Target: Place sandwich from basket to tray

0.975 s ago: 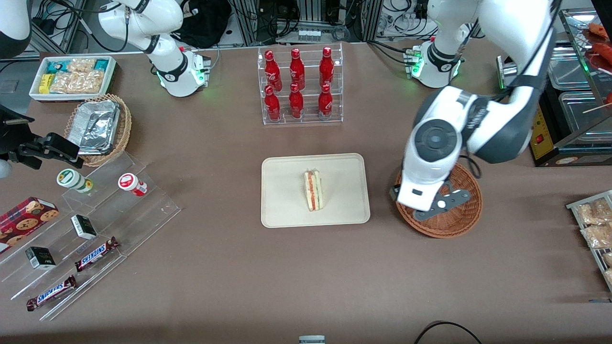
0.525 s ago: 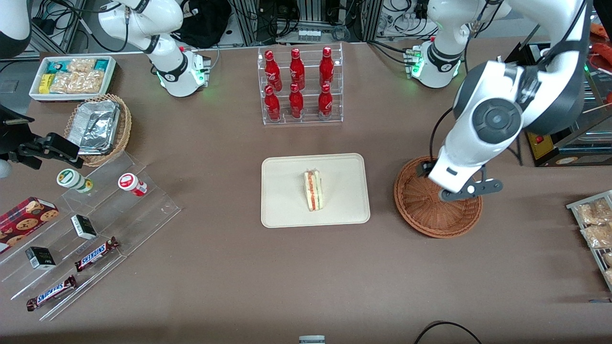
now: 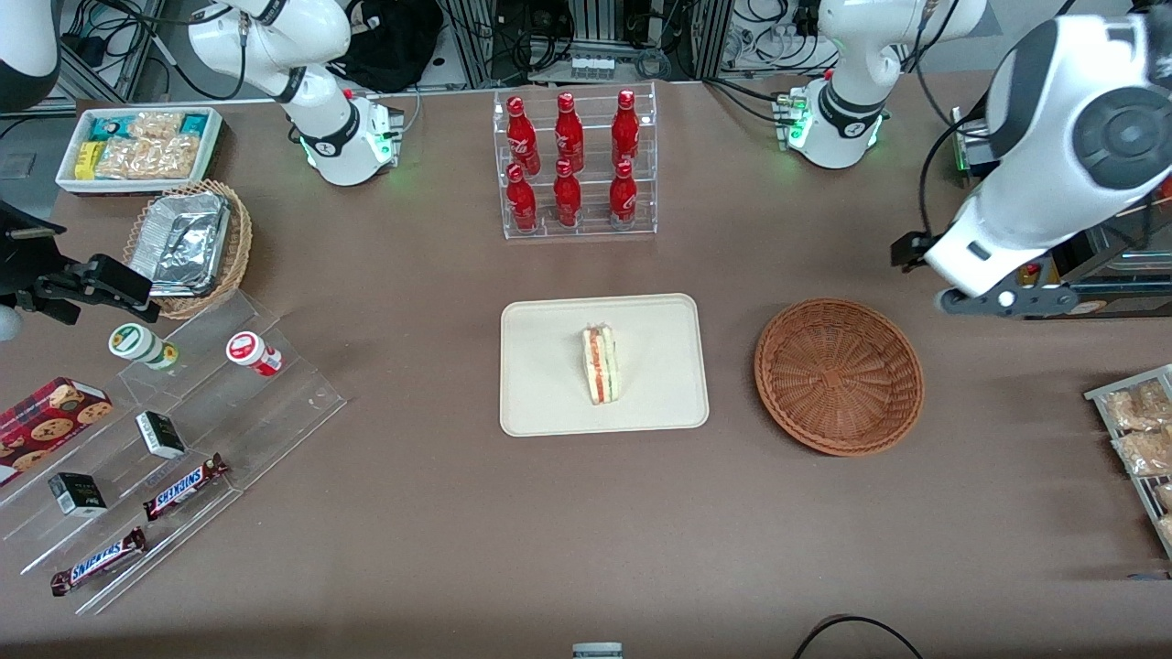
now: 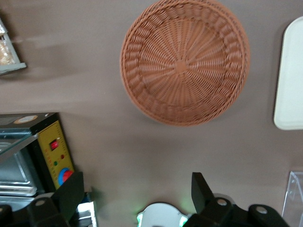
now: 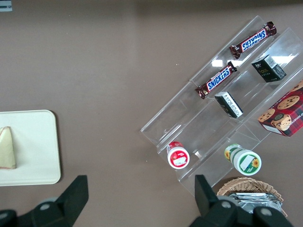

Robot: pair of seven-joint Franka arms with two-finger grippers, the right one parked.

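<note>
1. Where the table runs nearest the front camera, toward the parked arm's end, a clear stepped display (image 3: 174,430) carries two Snickers bars (image 3: 183,485), small dark boxes and two capped jars.
2. Farther in, at mid-table, the tray (image 3: 549,403) lies flat: cream-beige, rectangular, rounded corners, low rim.
3. On the tray sits the sandwich (image 3: 601,365), a pale white-bread wedge under clear wrap; its layered edge faces up (red-orange stripe beside green, seen in the front view). From the right wrist view only a plain bread face shows (image 5: 7,147). It touches nothing but the tray.
4. Beside the tray, toward the working arm's end, the basket (image 3: 839,375) holds nothing: round, shallow, reddish-brown wicker, with weave radiating from the centre (image 4: 184,61). Tray and basket lie near each other, not touching.
5. Farther still and higher, the gripper (image 4: 135,196) hangs well above the table, off past the basket's rim toward the working arm's end, its jaws spread wide with nothing between them.
6. Farthest from the camera, an acrylic rack of six red bottles (image 3: 575,165) stands upright.
</note>
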